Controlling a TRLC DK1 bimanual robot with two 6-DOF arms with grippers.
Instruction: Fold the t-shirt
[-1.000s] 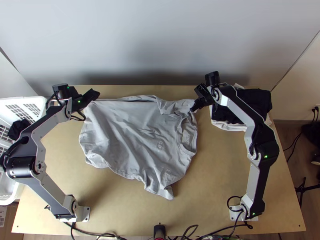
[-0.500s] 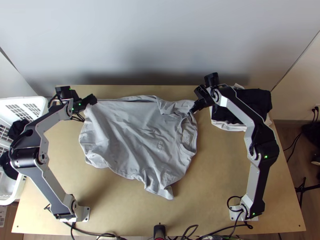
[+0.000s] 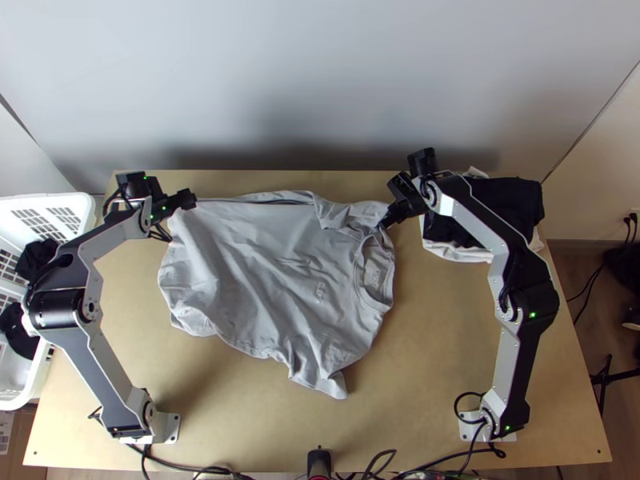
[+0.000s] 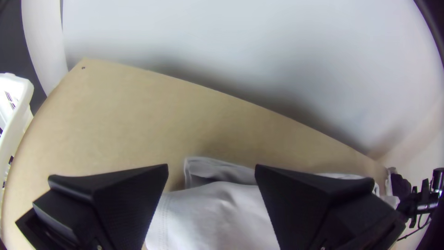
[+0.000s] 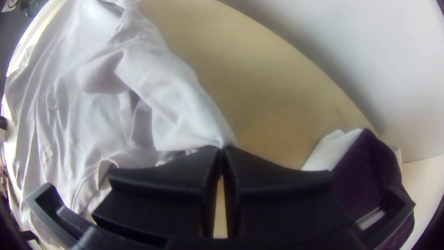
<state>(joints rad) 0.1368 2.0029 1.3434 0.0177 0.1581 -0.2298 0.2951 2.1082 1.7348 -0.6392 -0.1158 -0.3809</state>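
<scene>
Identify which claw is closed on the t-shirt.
The right claw: its fingers meet on the grey t-shirt, while those of the left claw stand apart.

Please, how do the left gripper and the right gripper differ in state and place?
The left gripper is open, while the right gripper is shut on the T-shirt. The left gripper is at the corner away from the collar; the right gripper is near the collar. Both have black fingers.
</scene>
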